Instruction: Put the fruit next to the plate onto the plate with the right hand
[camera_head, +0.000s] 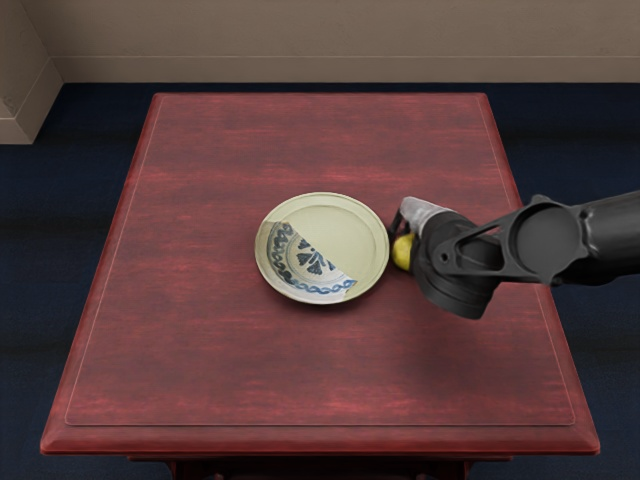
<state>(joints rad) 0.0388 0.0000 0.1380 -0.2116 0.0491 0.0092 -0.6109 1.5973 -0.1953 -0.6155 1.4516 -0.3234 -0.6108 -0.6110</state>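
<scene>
While the yellow fruit (401, 253) sat at 3 o'clock, v. close to the plate (340, 215), the right hand (418, 226) was over it; grip or not, can't tell.

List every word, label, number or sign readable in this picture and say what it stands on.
None: no text can be read anywhere.
The round cream plate bears only a blue painted ornament, no letters.
The dark red wooden table, the small yellow fruit and the robot's dark right hand carry no markings.
</scene>
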